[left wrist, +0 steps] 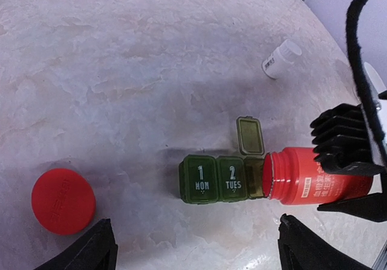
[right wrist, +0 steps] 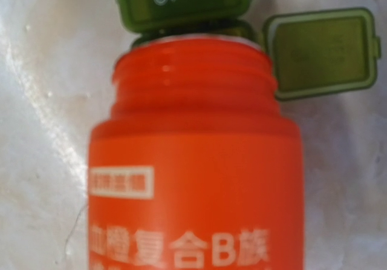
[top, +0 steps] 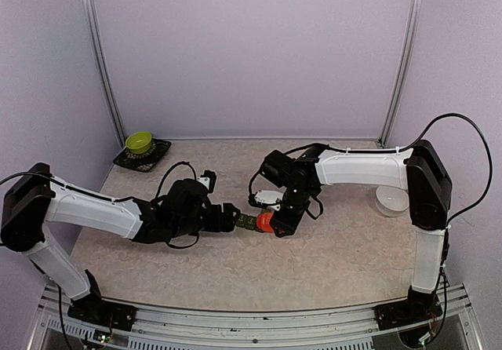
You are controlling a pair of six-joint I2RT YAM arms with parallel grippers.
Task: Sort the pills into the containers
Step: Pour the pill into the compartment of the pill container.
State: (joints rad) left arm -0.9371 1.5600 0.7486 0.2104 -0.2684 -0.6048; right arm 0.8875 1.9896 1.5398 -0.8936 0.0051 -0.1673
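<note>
1. Green bowl [top: 139,141] on dark mat [top: 143,155]: rear-left corner of table [top: 329,264], well apart from the rest.
2. L gripper [left wrist: 195,233]: fingers spread wide, nothing betw. them, holding nothing. Low over the table, pointing at item 4.
3. Red cap [left wrist: 63,200]: flat on the table, off to the left of L gripper's left finger in the wrist view, not touching it.
4. Containers [left wrist: 219,178]: dark green strip, 3 compartments, flat on the table at centre. Just ahead of L gripper's tips, approx. centred on the gap, no contact. Lids "1 MON" and "2 TUES" shut; 3rd lid [left wrist: 250,135] swung open.
5. Red bottle [left wrist: 314,179]: uncapped, tipped on its side, mouth right at the open 3rd compartment.
6. R gripper [left wrist: 351,173]: fingers clamped on the red bottle's body, one each side.
7. Small white bottle [left wrist: 281,58]: standing upright, beyond the strip, apart from it.
8. Pale bowl [top: 391,201]: right side, near R arm.
</note>
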